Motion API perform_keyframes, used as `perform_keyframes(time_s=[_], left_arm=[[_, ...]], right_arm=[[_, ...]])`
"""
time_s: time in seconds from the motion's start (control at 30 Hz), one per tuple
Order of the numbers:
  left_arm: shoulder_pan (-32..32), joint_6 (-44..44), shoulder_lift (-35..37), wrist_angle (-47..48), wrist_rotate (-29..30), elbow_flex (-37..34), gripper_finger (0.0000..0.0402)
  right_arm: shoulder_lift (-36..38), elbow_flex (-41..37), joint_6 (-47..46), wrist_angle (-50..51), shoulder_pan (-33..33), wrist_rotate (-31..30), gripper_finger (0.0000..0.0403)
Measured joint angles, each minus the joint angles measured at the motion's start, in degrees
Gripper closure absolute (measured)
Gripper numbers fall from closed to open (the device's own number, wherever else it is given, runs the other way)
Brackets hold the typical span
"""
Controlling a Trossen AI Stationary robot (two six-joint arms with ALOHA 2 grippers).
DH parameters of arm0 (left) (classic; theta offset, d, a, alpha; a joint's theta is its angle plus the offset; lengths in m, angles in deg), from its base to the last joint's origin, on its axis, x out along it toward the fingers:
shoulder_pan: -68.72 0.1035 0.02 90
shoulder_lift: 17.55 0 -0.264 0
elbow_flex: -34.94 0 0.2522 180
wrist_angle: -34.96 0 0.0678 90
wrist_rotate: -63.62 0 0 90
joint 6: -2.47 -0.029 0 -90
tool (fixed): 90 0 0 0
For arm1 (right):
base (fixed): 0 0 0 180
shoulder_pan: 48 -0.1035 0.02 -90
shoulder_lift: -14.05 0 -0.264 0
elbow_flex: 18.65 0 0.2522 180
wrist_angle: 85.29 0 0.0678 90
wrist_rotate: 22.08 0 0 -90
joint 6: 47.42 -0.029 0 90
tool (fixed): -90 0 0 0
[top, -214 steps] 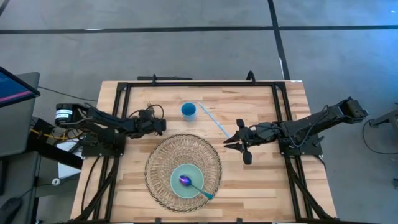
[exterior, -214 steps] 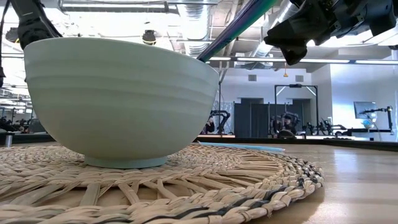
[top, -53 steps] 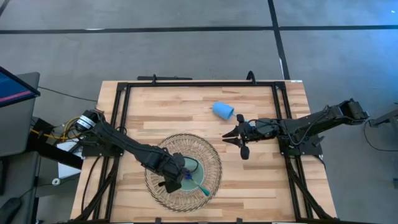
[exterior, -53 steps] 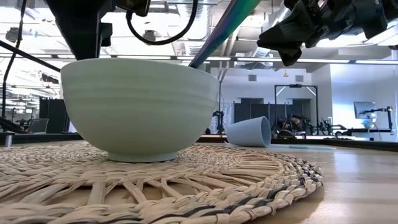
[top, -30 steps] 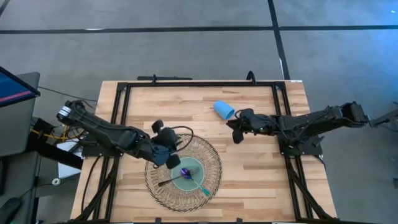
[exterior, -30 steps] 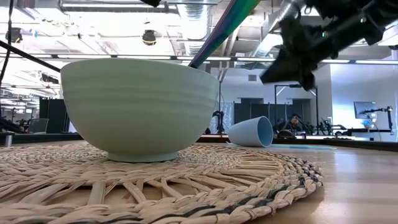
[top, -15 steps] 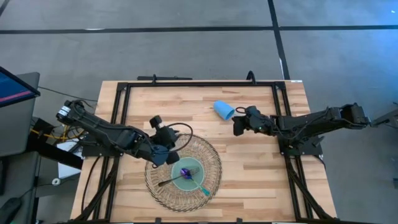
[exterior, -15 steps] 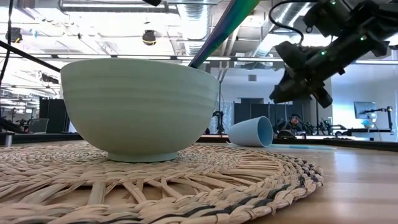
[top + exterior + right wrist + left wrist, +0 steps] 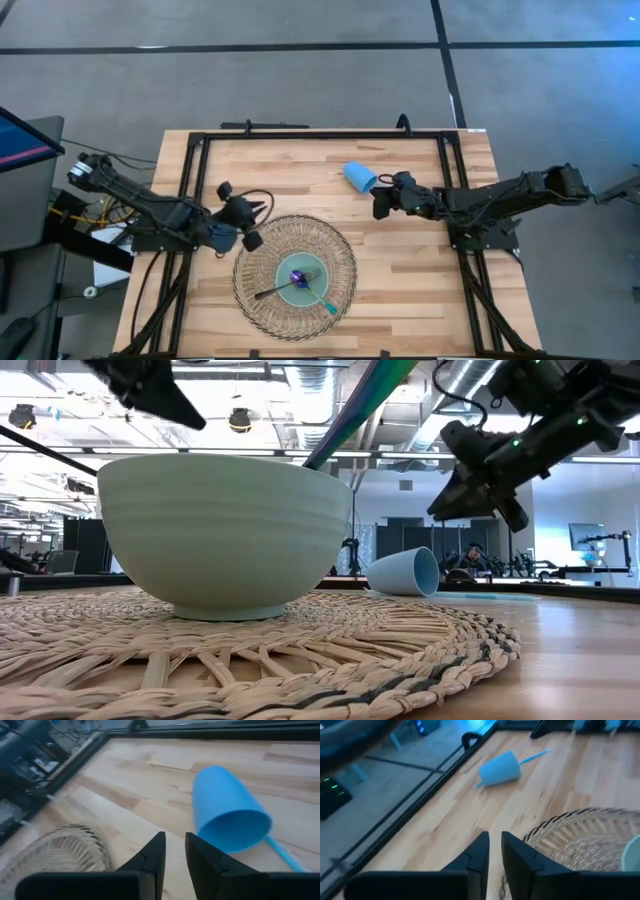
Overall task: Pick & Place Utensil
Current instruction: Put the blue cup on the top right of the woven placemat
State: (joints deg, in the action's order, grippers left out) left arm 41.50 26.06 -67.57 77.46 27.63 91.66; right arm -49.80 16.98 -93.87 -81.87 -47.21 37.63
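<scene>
A pale green bowl (image 9: 298, 285) (image 9: 222, 525) stands on a round woven mat (image 9: 262, 262). In it lie a purple spoon (image 9: 297, 276), whose teal handle (image 9: 365, 400) leans on the rim, and a dark fork (image 9: 272, 291), whose handle reaches out over the mat. A blue cup (image 9: 359, 177) (image 9: 227, 810) lies on its side with a light blue straw (image 9: 282, 852) beside it. My left gripper (image 9: 245, 225) (image 9: 495, 851) is shut and hovers at the mat's far-left edge. My right gripper (image 9: 381, 205) (image 9: 173, 851) is slightly open just near-right of the cup.
A black metal frame (image 9: 325, 133) runs round the wooden table top (image 9: 420, 290). Bare wood lies to the right of the mat and along the far edge, left of the cup. A monitor (image 9: 25, 140) stands off the table's left side.
My left gripper has drawn back from above the bowl toward the table's left and far side, off the mat's edge. My right gripper has shifted a little toward the far edge and the cup and has come lower. The fork, spoon, bowl and cup have stayed put.
</scene>
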Motion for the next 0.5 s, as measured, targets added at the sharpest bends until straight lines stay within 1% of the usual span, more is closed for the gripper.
perform_keyframes(time_s=[0.17,0.27,0.37,0.5], left_arm=[[0.0,-7.56,6.16,-19.38,-1.73,-12.65,0.0367],[0.0,-10.06,8.1,-26.86,-1.78,-17.02,0.0375],[0.02,-10.3,8.91,-28.48,-1.69,-18.77,0.0379],[0.01,-12.13,8.71,-28.98,-2.14,-19.05,0.038]], right_arm=[[-7.65,0.0,-0.71,-5.75,-0.01,0.15,0.0335],[-12.2,0.02,-3.18,-10.68,0.54,0.02,0.0335],[-16.04,0.02,-4.83,-16.09,1.41,-0.28,0.0335],[-20.59,0.04,-5.55,-19.84,2.07,-0.26,0.0335]])
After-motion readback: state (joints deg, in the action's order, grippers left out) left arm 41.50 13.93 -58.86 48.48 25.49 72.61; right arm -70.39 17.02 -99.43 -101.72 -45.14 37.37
